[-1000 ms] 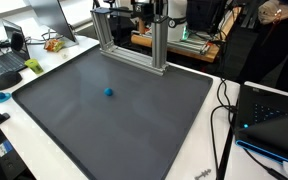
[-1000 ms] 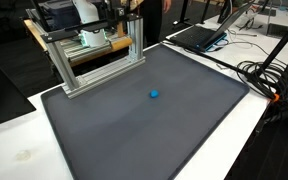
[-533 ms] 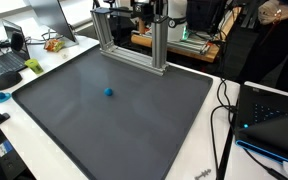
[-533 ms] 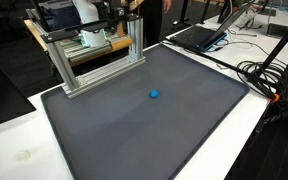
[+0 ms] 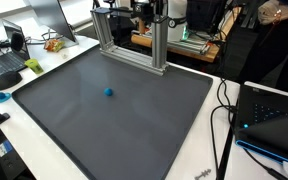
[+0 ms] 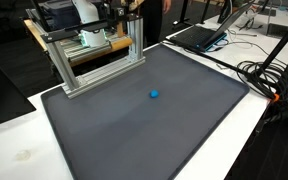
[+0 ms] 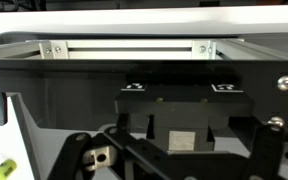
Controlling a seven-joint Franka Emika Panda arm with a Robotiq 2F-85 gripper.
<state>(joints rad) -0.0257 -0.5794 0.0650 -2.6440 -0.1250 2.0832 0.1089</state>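
The gripper is fully open and holds nothing; in the wrist view its finger links are spread wide, close in front of the frame. The ball lies on the mat near its middle, well apart from the frame in both exterior views.

This looks like a robot lab or a tech office, though the far parts are hard to see, because a metal frame stands by a big dark mat on a white surface, with a laptop and loose cables close by.
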